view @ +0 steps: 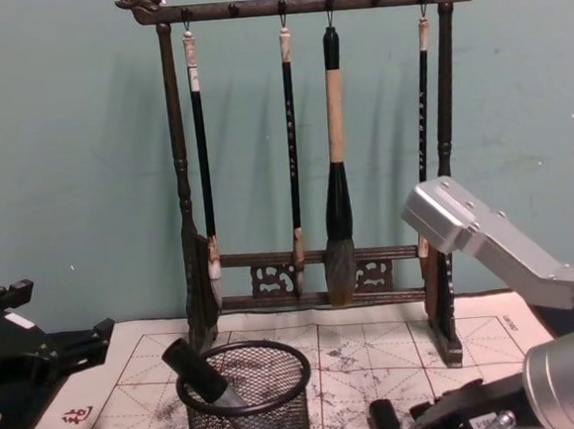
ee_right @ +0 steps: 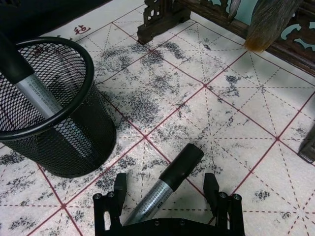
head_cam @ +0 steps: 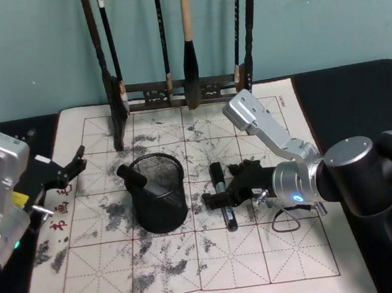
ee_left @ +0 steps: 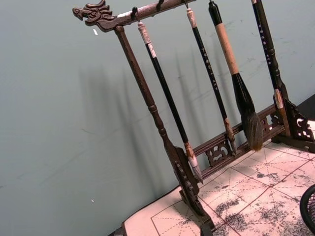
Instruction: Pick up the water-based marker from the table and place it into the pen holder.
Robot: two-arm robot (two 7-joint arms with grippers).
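Since the marker (ee_right: 183, 160) lies flat on the mat (head_cam: 267, 259), just right of the holder (head_cam: 168, 208) and apart from it, it should handle as a light, stiff stick. It has a black cap on a smooth grey barrel, which is probably slick and apt to roll or pivot if pinched off-centre. The best hold looks to be across the barrel just behind the cap, near mid-length, so it hangs balanced and can be tipped upright over the rim.

The right tool (ee_right: 165, 179) is low over the mat with its two fingers spread wide, one on each side of the barrel. It grips nothing.

The holder is thin mesh and would likely slide or tip if knocked. A second marker (head_cam: 132, 176) already leans inside, its cap poking over the left rim, so the free opening is on the right.

Behind, at the back of the mat, stands the rack (view: 174, 134) with hanging brushes (view: 338, 201). The left tool (head_cam: 67, 171) is parked over the mat's left edge, and the dark bench (head_cam: 361, 90) lies all round.

The marker's middle is hidden from above by the right tool, and its barrel print is too small to read. I cannot tell whether the fingertips touch the mat. The holder's floor is hard to make out through the mesh.
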